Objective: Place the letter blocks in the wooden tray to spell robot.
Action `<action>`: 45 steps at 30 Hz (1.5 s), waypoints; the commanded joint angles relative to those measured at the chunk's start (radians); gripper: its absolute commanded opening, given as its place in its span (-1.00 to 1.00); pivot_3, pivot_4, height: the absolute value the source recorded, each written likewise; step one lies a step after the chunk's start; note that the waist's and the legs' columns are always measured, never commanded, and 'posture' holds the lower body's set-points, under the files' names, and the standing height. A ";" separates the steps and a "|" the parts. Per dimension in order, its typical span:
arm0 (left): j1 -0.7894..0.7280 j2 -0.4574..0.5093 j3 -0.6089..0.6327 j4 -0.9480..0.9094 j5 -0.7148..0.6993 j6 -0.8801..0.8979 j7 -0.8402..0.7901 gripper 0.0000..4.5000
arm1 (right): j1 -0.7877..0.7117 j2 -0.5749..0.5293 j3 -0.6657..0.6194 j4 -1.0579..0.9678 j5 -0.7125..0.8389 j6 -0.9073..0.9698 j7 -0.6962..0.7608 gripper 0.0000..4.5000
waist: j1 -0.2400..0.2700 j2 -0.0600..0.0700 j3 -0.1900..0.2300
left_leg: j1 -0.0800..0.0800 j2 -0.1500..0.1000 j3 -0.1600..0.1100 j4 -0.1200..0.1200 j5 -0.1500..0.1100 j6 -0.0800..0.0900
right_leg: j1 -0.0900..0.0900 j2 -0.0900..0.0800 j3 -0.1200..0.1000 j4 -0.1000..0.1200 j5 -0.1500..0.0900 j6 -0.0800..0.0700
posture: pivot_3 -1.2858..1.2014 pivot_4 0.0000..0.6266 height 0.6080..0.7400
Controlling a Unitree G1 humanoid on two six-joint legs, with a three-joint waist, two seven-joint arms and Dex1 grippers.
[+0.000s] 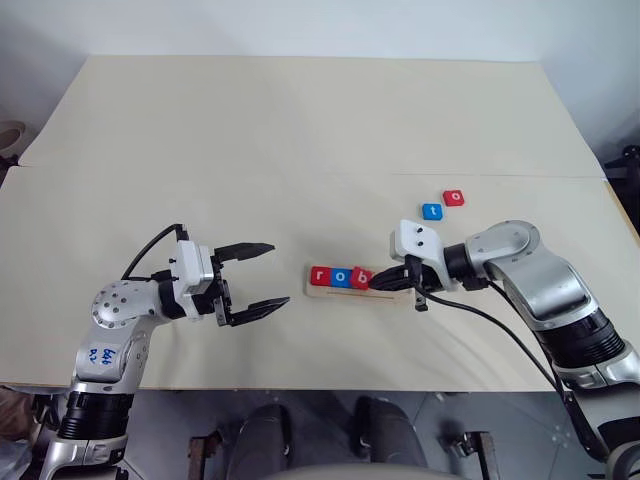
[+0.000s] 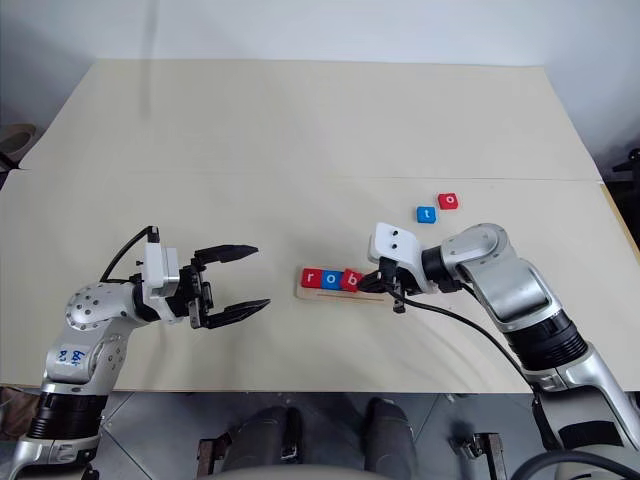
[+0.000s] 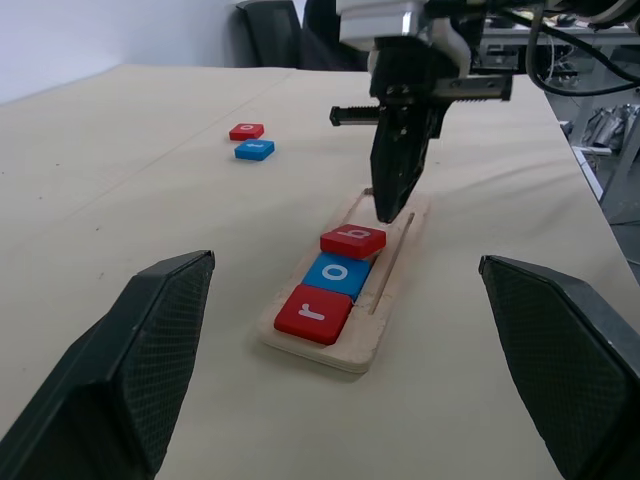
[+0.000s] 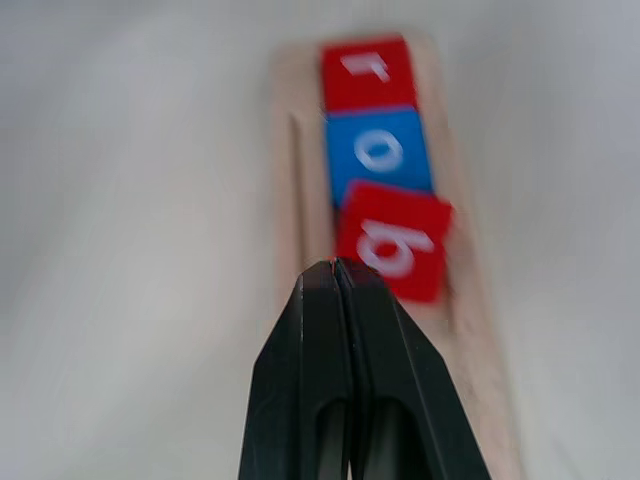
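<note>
Left eye view: left tool [image 1: 262, 279] spread wide, holding nothing. Wooden tray [image 1: 400, 296] on worktop [image 1: 300, 130], with red r [image 1: 321, 276], blue o [image 1: 341, 277], crooked red b [image 1: 362, 279]. Right tool [image 3: 389, 213] pressed together beside b. Farther off: blue t [image 1: 432, 212], red o [image 1: 453, 198].

Pale matt wooden tray [image 3: 392, 330] holds smooth red and blue blocks [image 3: 338, 274].

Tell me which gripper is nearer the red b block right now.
Right. The right gripper, shut, hangs just beside the red b block over the wooden tray; the left gripper, open, sits well off past the tray's r end.
</note>
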 commanded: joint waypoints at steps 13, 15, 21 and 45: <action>-0.013 0.003 0.006 0.007 -0.011 -0.005 0.000 1.00 | -0.003 0.030 0.032 0.007 -0.042 -0.004 -0.076 -0.99 | 0.000 0.000 0.000 | 0.000 0.000 0.000 0.000 0.000 0.000 | 0.000 0.000 0.000 0.000 0.000 0.000 | 0.03 -0.52 1.00; -0.011 0.002 0.006 0.003 -0.012 -0.004 0.002 1.00 | 0.001 0.017 0.021 -0.005 -0.032 0.005 -0.068 -0.99 | 0.000 0.000 0.000 | 0.000 0.000 0.000 0.000 0.000 0.000 | 0.000 0.000 0.000 0.000 0.000 0.000 | 0.03 -0.52 1.00; -0.011 0.002 0.005 0.006 -0.013 -0.005 0.002 1.00 | 0.014 -0.022 -0.020 -0.033 0.024 0.030 -0.025 -0.99 | 0.001 0.000 0.000 | 0.000 0.000 0.000 0.000 0.000 0.000 | 0.000 0.000 0.000 0.000 0.000 0.000 | 0.03 -0.52 1.00; -0.007 -0.001 0.005 -0.001 -0.012 -0.004 0.014 1.00 | -0.040 0.100 0.010 0.129 -0.066 -0.095 -0.114 -0.99 | -0.001 0.000 0.000 | 0.000 0.000 0.001 0.000 0.000 0.000 | -0.001 0.000 0.000 0.000 0.000 0.000 | 0.03 -0.52 1.00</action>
